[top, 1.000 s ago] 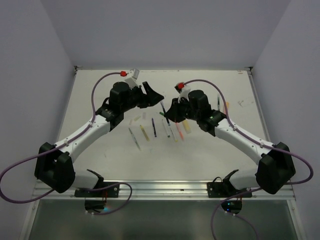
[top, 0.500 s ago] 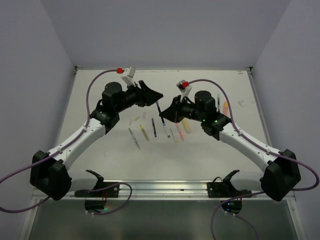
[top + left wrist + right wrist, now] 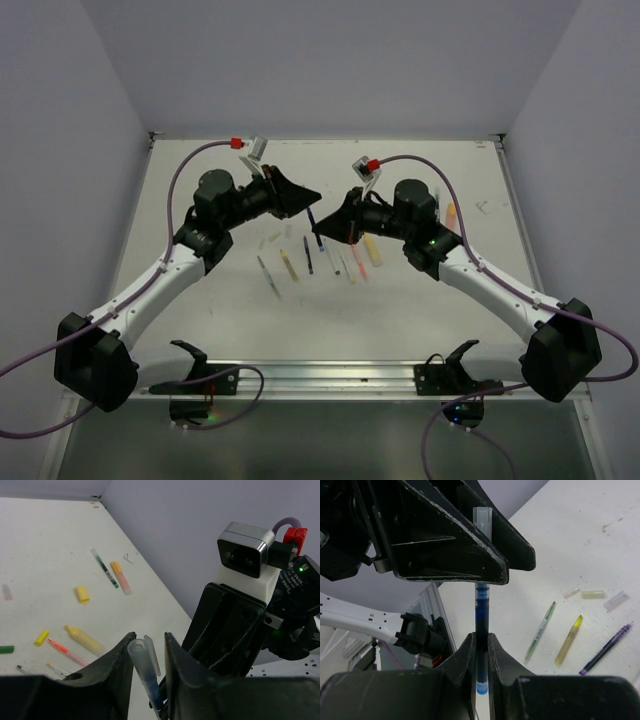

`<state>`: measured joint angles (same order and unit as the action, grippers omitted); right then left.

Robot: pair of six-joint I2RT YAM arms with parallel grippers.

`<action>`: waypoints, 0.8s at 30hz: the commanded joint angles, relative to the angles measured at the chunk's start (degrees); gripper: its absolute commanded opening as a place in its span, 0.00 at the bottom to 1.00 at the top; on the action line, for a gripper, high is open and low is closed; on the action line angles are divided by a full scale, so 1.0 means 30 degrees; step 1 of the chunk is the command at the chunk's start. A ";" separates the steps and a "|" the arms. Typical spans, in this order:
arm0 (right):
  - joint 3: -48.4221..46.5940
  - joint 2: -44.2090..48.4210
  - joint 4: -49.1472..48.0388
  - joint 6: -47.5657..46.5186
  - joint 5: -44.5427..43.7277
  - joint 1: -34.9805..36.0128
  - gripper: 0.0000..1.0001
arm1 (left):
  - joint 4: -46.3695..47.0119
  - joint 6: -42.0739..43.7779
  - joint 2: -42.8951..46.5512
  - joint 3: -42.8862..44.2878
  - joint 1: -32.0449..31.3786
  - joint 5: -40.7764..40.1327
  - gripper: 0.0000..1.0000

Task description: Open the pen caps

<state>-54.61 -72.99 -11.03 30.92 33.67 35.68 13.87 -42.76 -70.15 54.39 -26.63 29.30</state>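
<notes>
My right gripper (image 3: 323, 234) (image 3: 481, 639) is shut on the barrel of a blue pen (image 3: 481, 605) and holds it above the table. The pen's pale clear cap (image 3: 137, 652) (image 3: 482, 517) sits between the fingers of my left gripper (image 3: 312, 197) (image 3: 149, 639). It touches one finger, and a thin gap shows at the other, so that gripper is open around it. Several more pens (image 3: 308, 255) lie in a row on the table below. Loose caps lie there too: a yellow one (image 3: 82, 594), a green one (image 3: 6, 649) and a pale one (image 3: 7, 591).
A yellow highlighter (image 3: 372, 250) (image 3: 84, 640) and a pink-red pen (image 3: 67, 652) lie under the grippers. A green pen (image 3: 104, 569) and an orange highlighter (image 3: 121, 577) lie by the right wall. Green (image 3: 540, 625), yellow (image 3: 568, 639) and purple (image 3: 605, 650) pens lie on the left.
The two grippers have closed in on each other above the pen row. The right one has carried the blue pen's cap end in between the left gripper's fingers.
</notes>
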 commanded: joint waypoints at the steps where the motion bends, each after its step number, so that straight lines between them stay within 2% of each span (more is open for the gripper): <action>1: 0.0010 -0.0161 -0.1364 0.0505 0.1110 -0.0146 0.00 | 0.1266 -0.0306 0.0766 -0.0259 0.0264 0.0722 0.28; 9: 0.0331 -0.0513 -0.0720 -0.0197 0.2136 -0.0146 0.00 | 0.1559 -0.0687 0.1264 -0.0318 0.0499 -0.0506 0.00; 16: 0.0917 -0.0601 0.0771 -0.1542 0.2166 -0.0117 0.00 | 0.1530 -0.0775 0.1557 -0.0230 0.0499 -0.2965 0.00; 24: 0.2468 -0.0631 0.2181 -0.2805 0.1726 -0.0058 0.00 | 0.1910 -0.0483 0.2054 -0.0143 0.0120 -0.8911 0.00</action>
<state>-49.41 -74.46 -9.72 25.32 37.32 35.31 14.22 -45.39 -66.57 52.58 -25.93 13.85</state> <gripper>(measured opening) 0.114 0.202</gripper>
